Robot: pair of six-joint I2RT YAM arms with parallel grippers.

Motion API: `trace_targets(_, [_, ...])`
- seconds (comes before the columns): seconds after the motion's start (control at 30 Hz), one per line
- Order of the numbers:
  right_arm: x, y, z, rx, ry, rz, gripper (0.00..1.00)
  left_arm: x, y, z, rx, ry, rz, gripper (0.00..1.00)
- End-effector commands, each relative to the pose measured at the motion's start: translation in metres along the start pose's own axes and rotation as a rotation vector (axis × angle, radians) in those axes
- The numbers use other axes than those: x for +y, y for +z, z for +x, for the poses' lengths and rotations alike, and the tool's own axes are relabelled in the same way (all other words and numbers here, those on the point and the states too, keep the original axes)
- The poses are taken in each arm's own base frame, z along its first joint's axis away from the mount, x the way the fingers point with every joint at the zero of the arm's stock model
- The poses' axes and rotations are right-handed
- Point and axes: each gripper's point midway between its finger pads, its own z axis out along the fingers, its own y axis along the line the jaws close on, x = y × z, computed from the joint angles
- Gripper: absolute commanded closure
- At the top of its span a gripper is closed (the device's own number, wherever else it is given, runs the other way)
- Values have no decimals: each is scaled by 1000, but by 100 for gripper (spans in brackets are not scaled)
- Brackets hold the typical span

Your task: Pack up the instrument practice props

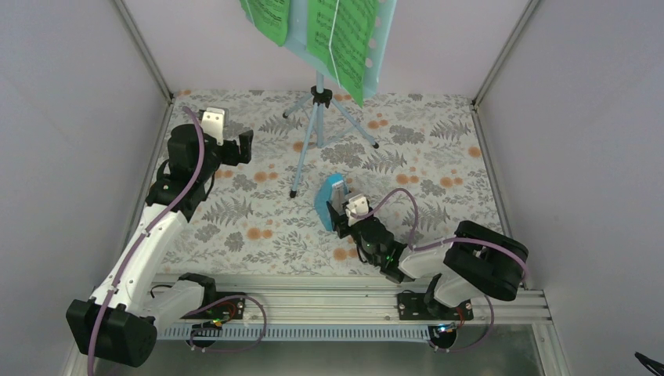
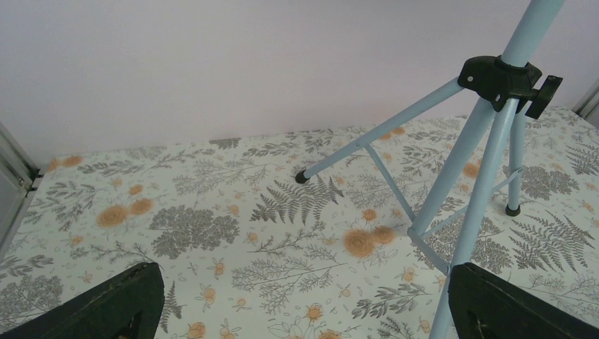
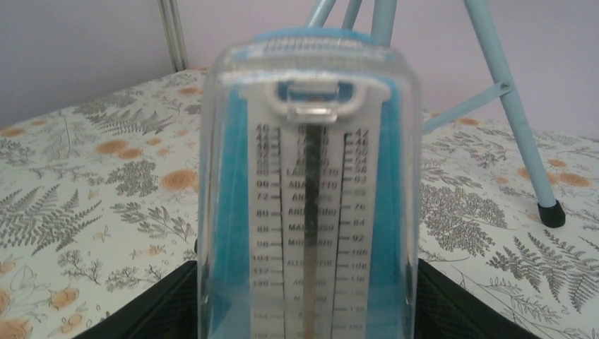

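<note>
Metronome (image 1: 332, 200): upright on the counter (image 1: 438, 157), just in front of the stand's legs, between the right fingers.
Right end effector (image 1: 343, 213): fingers flank the metronome's lower sides, very close; cannot tell whether they clamp it.
Left end effector (image 2: 299, 314): released, fingers spread wide, left of the stand's legs and clear of them.
Music stand (image 1: 317, 117): upright at the back, tripod legs spread.
Sheet music (image 1: 341, 39): green pages resting on the stand's desk.
</note>
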Motion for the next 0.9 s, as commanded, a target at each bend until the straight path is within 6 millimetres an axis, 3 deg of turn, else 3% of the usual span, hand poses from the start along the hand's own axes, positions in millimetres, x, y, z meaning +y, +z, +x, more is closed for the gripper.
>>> trace_targets(0.0, [2,1,19,78,-15,-17,33,-1,0,-1,-10,6,11,0])
trace_targets(0.87, [-5,24,1,179,-17,5,17,-1,-1,0,-9,5,11,0])
